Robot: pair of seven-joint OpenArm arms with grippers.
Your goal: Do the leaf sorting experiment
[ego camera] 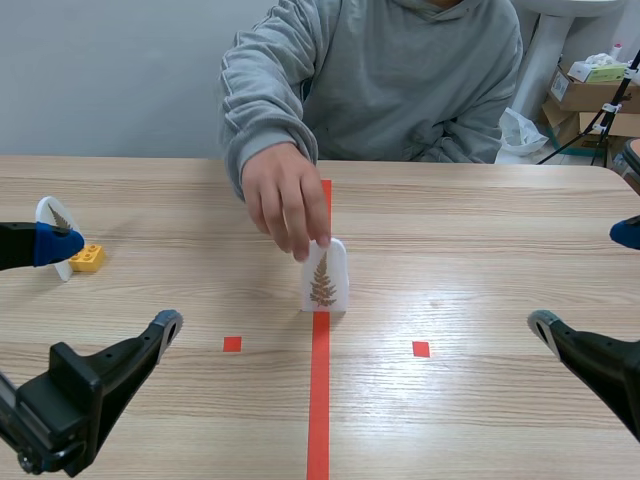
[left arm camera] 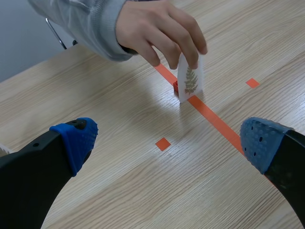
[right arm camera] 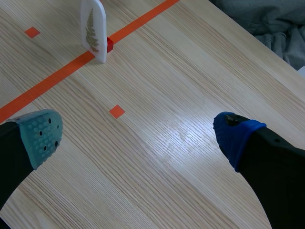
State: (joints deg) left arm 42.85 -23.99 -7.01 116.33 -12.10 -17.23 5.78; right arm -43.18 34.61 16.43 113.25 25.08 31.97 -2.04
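Observation:
A white arched card with a brown fern leaf (ego camera: 325, 277) stands upright on the long orange tape line, on a small red brick (right arm camera: 110, 44). A person's hand (ego camera: 285, 200) touches the card's top with its fingertips. In the left wrist view the card (left arm camera: 190, 78) is well ahead of my open left gripper (left arm camera: 169, 143). The card (right arm camera: 93, 28) also lies far ahead of my open right gripper (right arm camera: 138, 137). In the scene view my left gripper (ego camera: 110, 285) is low at the left and my right gripper (ego camera: 585, 280) low at the right, both holding nothing.
A round white leaf card (ego camera: 55, 225) by a yellow brick (ego camera: 87, 258) stands at the far left, partly behind my left gripper's far finger. The person's grey sleeve (ego camera: 255, 110) reaches over the table's far middle. Boxes (ego camera: 590, 95) are stacked beyond the table's right corner.

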